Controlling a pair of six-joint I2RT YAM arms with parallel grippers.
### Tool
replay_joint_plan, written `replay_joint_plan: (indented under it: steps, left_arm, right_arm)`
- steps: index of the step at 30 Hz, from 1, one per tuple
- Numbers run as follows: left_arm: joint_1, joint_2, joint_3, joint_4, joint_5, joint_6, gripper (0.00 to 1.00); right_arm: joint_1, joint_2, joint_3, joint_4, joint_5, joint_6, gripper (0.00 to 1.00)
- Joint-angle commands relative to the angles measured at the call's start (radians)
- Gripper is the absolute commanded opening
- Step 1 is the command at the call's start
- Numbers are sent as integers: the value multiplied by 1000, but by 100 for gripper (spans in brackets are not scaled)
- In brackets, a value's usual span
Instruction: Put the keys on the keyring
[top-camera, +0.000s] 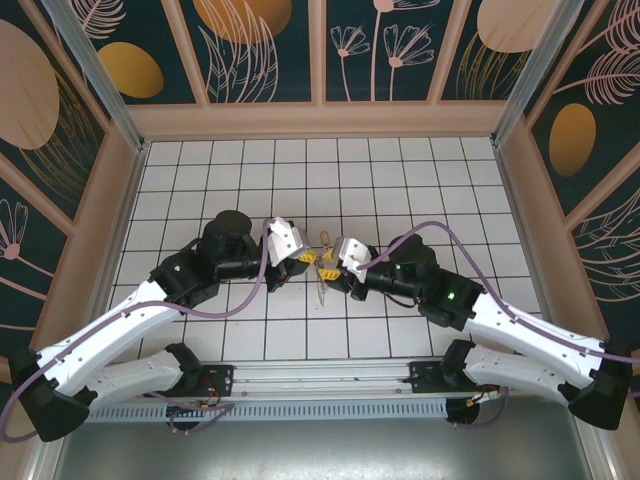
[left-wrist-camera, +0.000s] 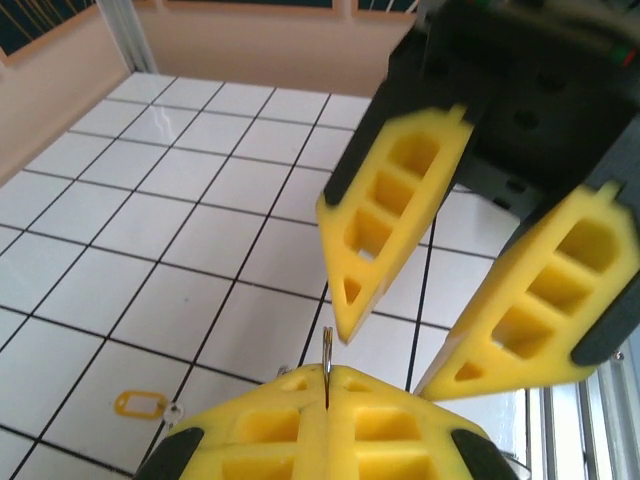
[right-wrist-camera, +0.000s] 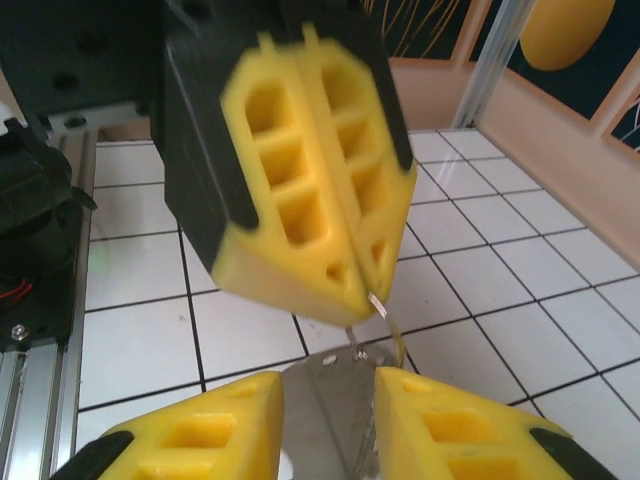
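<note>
The step in hand looked like the threading itself, with one arm presenting the ring and the other working a key at it. The left gripper (left-wrist-camera: 327, 392) had its jaws shut on the keyring (left-wrist-camera: 327, 355). The thin wire was pinched edge-on between the yellow tips and stood up out of them, above the tiled worktop (left-wrist-camera: 150, 230). In the right wrist view the same wire curved out below those closed tips.

The right gripper (right-wrist-camera: 330, 380) faced it tip to tip, just beside it, with its jaws parted. A silvery, blurred key (right-wrist-camera: 328, 415) lay in the gap between them, right under the ring. Whether the jaws pressed on it or it hung from the wire could not be told. A yellow tag (left-wrist-camera: 140, 404) lay on the worktop, well apart from where the grippers met.

Judged from this, no key could be counted as surely on. The next move called for fine, slow work. The right jaws needed a firm hold on the key's head. Its hole then had to line up with the wire's open end and slide along it against a steady left grip. A small misalignment would likely make the key skid off.
</note>
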Motion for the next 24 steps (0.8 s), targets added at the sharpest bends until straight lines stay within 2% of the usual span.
replay_joint_plan:
  steps: [1,8,21,24]
  left_arm:
    - [2,-7,36,-76,-23,40,0]
    - [1,-17,36,-117,-16,69,0]
    - [1,-26,36,-97,-12,72,0]
    - [1,-28,36,-104,-15,72,0]
  right_arm:
    - [12,14,46,-28,39,-14,27]
    - [12,64,79,-34,40,-41,26]
    - [10,165,124,-81,-11,-70,27]
    - [10,164,122,-76,-26,-76,18]
